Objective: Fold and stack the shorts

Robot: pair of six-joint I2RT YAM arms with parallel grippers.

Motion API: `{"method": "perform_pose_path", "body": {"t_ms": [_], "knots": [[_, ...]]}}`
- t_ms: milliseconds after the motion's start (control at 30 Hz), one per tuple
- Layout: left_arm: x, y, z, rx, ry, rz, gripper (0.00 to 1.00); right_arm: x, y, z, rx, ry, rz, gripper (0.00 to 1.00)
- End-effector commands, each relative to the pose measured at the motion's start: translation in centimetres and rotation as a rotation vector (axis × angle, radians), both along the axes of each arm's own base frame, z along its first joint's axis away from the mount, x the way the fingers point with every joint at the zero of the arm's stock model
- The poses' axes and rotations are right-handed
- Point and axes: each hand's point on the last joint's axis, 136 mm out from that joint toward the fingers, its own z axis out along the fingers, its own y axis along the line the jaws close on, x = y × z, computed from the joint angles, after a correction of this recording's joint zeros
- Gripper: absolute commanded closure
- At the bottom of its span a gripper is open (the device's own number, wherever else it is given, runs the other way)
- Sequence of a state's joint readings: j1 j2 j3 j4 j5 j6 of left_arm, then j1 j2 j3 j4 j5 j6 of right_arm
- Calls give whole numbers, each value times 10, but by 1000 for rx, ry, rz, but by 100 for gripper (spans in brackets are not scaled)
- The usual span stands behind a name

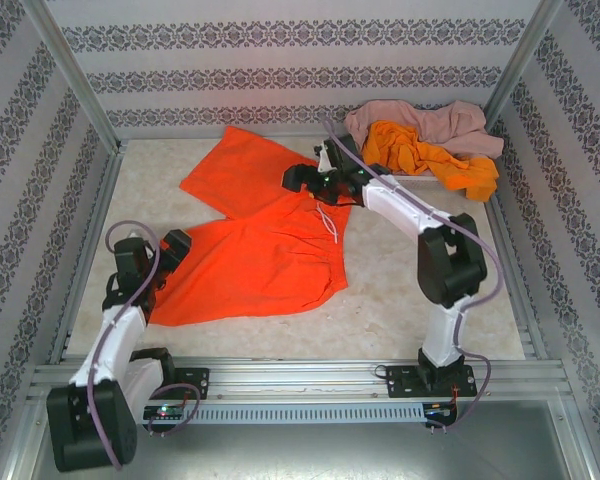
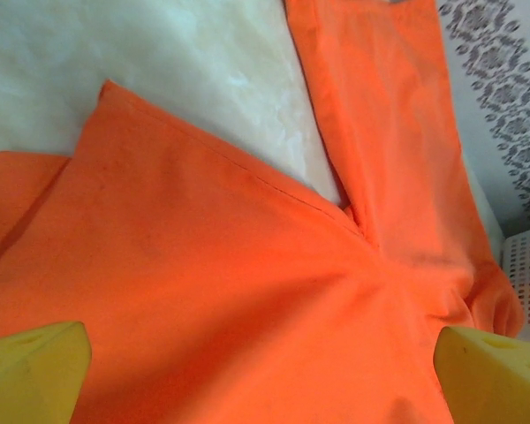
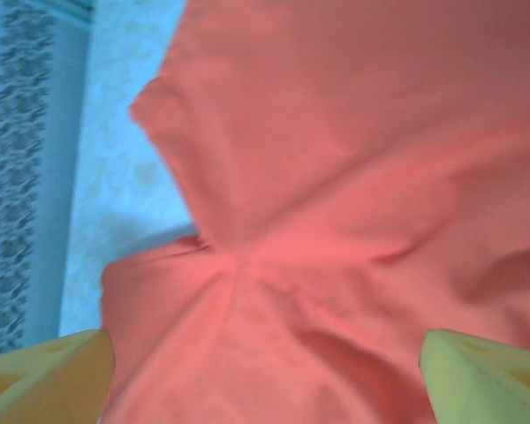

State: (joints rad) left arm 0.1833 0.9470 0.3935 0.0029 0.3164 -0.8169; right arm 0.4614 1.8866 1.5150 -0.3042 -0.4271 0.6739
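Orange shorts [image 1: 260,260] lie flat, waist right, legs splayed leftward

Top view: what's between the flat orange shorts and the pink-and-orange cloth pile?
The white-and-black right arm above bare pale tabletop, shown in the top view.

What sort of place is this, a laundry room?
Probably a robot test booth, not a home. The left arm and right arm are bolted to a rail at the edge of a table, metal posts frame it, the walls are wallpapered panels, and orange shorts lie spread out.
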Motion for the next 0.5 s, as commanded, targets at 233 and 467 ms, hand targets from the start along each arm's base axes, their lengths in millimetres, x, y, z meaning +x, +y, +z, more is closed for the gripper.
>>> {"method": "perform_pose_path", "body": {"t_ms": [233, 467], "knots": [[58, -7, -4, -29, -52, -84, 0, -109, 6, -59, 21, 133, 116, 10], [71, 6, -34, 17, 10, -48, 0, -147, -20, -107, -34, 224, 90, 10]]}}
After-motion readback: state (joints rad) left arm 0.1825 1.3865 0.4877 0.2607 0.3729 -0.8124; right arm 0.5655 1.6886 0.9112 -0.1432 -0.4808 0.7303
